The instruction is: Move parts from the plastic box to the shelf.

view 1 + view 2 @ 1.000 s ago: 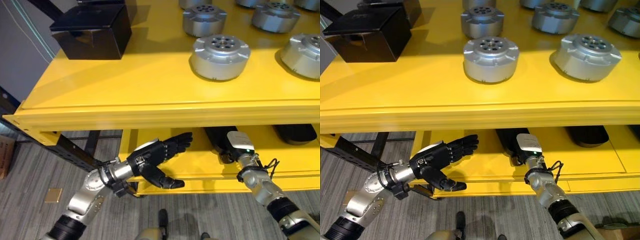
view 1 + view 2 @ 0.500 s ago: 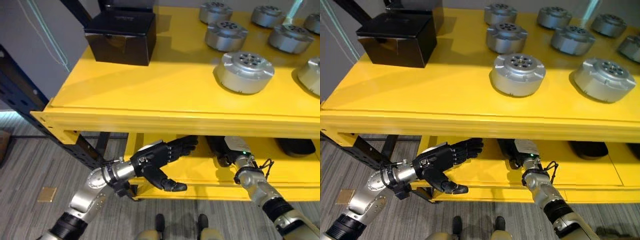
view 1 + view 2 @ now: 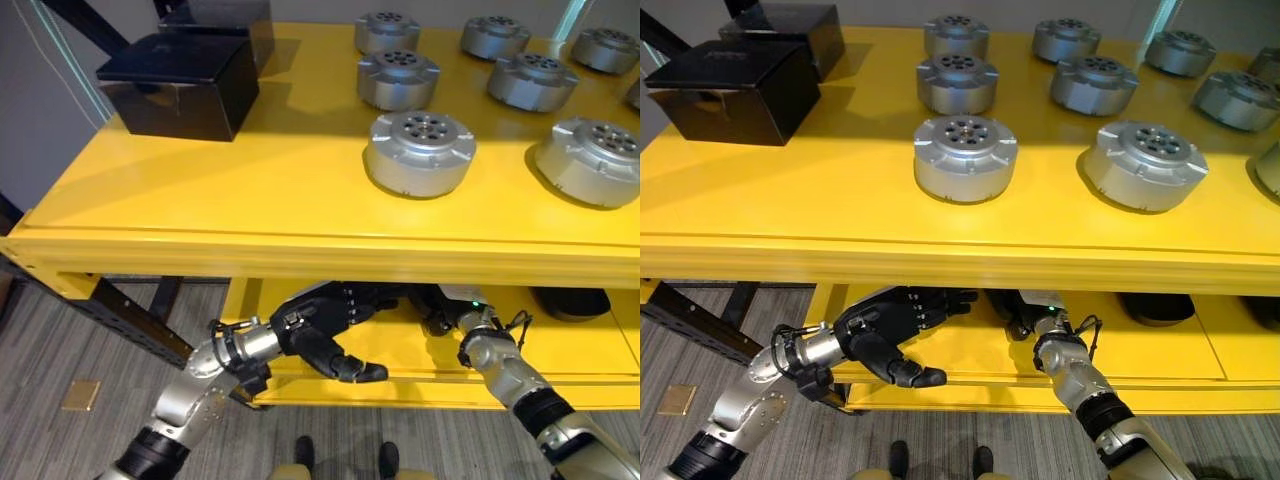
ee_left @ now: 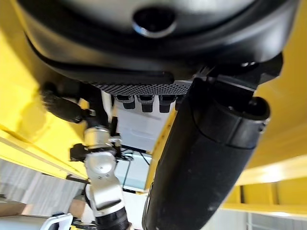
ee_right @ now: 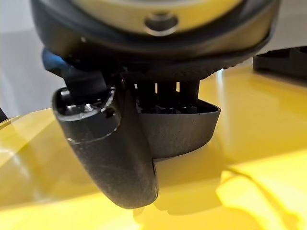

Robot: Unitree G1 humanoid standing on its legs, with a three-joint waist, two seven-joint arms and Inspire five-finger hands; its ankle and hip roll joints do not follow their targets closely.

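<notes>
Several round silver parts, the nearest one, stand on the top board of the yellow shelf. Both hands are below that board, over the lower yellow board. My left hand is open, fingers straight under the top board and thumb jutting toward the front edge; it holds nothing. My right hand reaches in beside it. Its fingers are closed on a dark grey thing on the lower board, with the thumb beside it. The shelf edge hides most of that hand from above.
Two black boxes sit at the top board's back left. Another dark object lies on the lower board further right. A dark slanted shelf brace runs at the lower left above grey plank floor.
The camera has shifted. My left hand has slid further in under the top board, closer to the right hand. The right hand sits a little deeper under the board.
</notes>
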